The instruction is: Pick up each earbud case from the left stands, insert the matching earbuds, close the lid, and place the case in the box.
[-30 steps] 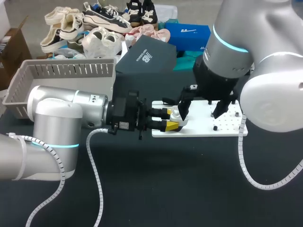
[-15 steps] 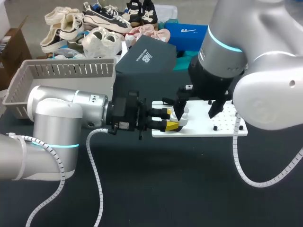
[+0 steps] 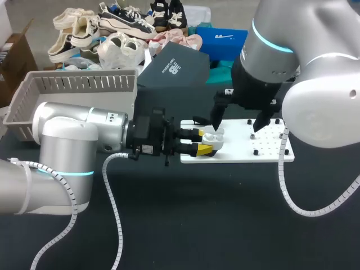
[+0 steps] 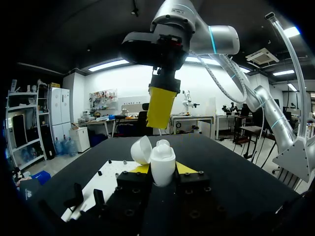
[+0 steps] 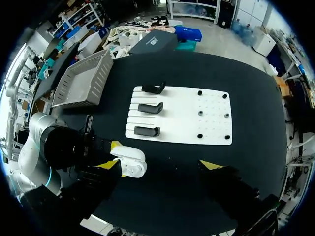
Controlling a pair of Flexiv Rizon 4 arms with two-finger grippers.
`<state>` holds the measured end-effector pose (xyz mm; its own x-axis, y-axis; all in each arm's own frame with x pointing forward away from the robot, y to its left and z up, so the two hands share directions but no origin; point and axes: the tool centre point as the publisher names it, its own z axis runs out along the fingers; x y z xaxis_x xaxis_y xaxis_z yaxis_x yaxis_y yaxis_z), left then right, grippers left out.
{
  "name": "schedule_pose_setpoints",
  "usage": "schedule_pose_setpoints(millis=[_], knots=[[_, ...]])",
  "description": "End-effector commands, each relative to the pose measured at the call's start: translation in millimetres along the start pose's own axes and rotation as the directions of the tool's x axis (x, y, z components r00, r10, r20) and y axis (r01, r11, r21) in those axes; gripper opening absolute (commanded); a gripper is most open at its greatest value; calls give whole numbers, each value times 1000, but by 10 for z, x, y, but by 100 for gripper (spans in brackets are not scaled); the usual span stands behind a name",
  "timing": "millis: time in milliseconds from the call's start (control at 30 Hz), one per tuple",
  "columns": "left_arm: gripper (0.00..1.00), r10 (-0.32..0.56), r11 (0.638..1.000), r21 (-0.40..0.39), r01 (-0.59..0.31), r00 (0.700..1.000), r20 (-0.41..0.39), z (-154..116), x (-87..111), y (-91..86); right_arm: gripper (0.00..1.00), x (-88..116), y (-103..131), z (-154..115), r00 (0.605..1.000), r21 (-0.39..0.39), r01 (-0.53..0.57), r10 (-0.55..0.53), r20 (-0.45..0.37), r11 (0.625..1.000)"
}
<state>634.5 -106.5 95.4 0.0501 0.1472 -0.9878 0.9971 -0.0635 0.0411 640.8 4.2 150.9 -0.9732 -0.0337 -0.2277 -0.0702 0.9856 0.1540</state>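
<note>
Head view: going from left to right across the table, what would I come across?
grey basket → left gripper, its yellow tips pointing right → white earbud case with its lid open, held between those tips → the pegged end of the white board

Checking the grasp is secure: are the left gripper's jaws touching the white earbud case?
Touching. The left wrist view shows the open earbud case sitting between the left gripper's yellow-tipped jaws, one pressed against each side.
</note>
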Motion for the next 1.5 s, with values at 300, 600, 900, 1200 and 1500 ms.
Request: schedule_pose_setpoints(millis=[300, 600, 900, 1200, 1500], knots=[[0, 1, 1000, -1, -1, 1000, 2, -3, 6, -3, 100, -345, -47, 141, 993, -2, -120, 120, -4, 993], [0, 1, 1000, -1, -1, 1000, 2, -3, 6, -3, 100, -373, -87, 400, 990, 15, -124, 125, -68, 992], [0, 1, 1000, -1, -1, 1000, 2, -3, 6, -3, 100, -160, -132, 322, 990, 24, -111, 112, -84, 994], [0, 1, 1000, -1, -1, 1000, 2, -3, 6, -3, 100, 30, -126, 208, 993, 16, -88, 89, -75, 996], [0, 1, 1000, -1, -1, 1000, 2, -3, 6, -3, 100, 68, -216, -6, 995, 11, -101, 100, 14, 995]])
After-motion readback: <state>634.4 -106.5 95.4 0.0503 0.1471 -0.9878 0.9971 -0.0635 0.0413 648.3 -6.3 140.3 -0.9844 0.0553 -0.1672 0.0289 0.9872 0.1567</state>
